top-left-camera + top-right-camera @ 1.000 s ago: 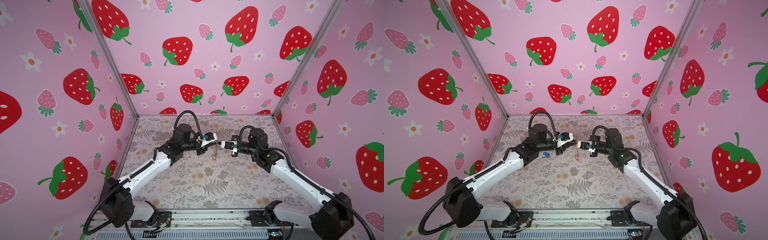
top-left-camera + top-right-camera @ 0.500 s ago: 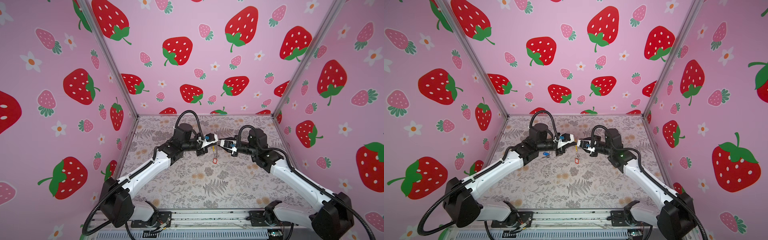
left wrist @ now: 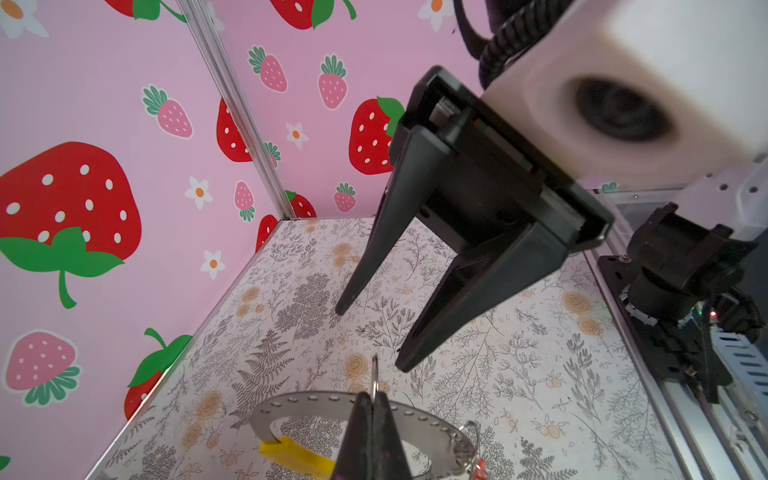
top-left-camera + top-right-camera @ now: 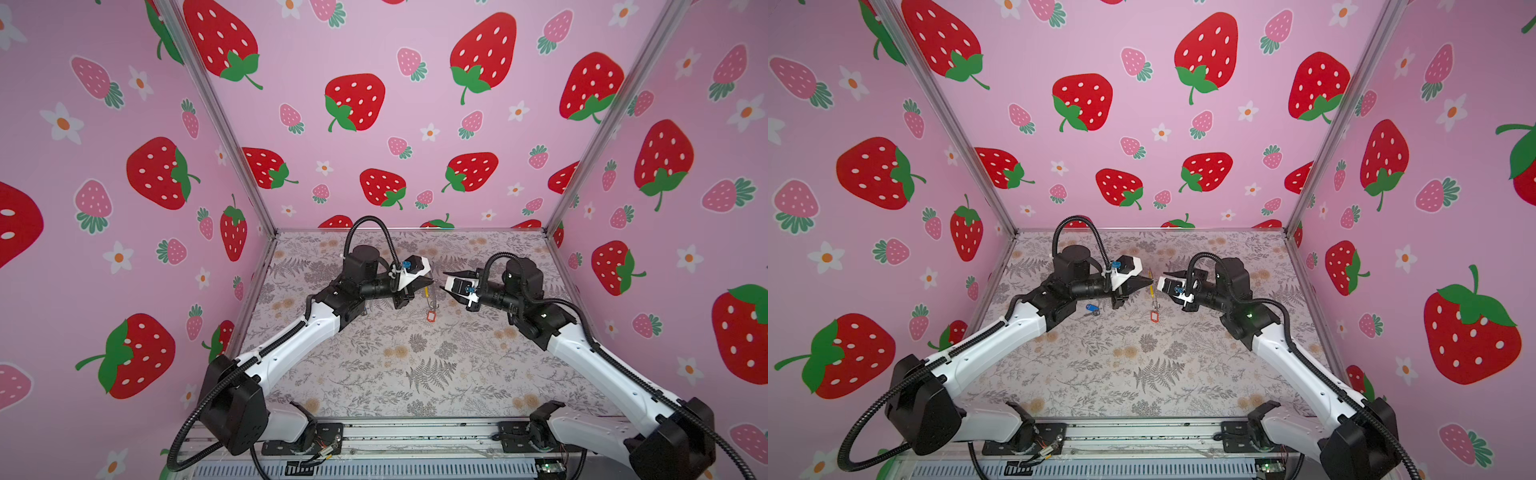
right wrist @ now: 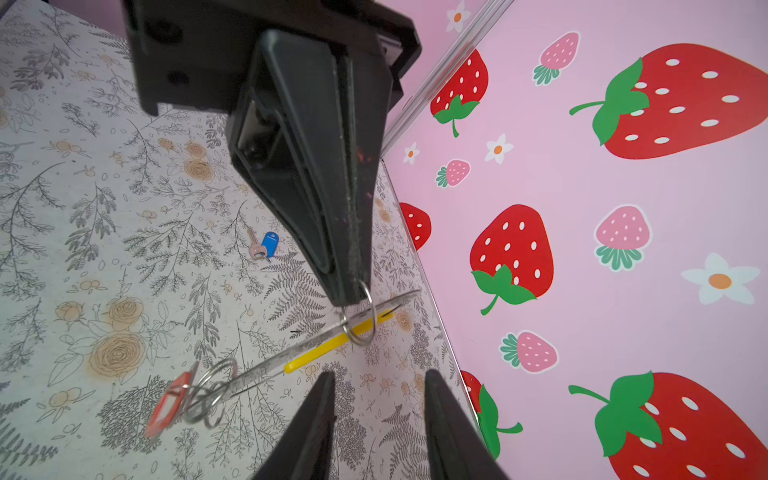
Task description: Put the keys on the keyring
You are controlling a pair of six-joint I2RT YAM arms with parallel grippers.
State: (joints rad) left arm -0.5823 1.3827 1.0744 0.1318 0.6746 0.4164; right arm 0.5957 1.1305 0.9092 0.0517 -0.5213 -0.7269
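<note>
My left gripper [image 5: 353, 291] is shut on a small wire ring [image 5: 361, 320] that is threaded on the keyring [image 5: 270, 365]. The keyring is a thin grey hoop with a yellow segment [image 3: 295, 455] and hangs above the table, as both top views show [image 4: 429, 296] [image 4: 1152, 296]. A key with a red-framed tag [image 5: 164, 409] dangles from the hoop's lower end [image 4: 1154, 316]. A second key with a blue tag [image 5: 266, 245] lies on the table beside the left arm [image 4: 1092, 308]. My right gripper [image 5: 379, 376] is open and empty, a short way from the hoop [image 4: 446, 282].
The floral table mat [image 4: 415, 374] is walled by strawberry-print panels on three sides, with metal corner posts [image 4: 582, 166]. A metal rail [image 4: 415, 432] carrying both arm bases runs along the front edge.
My right gripper was shut close to the left gripper's tips; it has opened and drawn back a little to the right. The keyring with the red-tagged key stays hanging from the left gripper.
</note>
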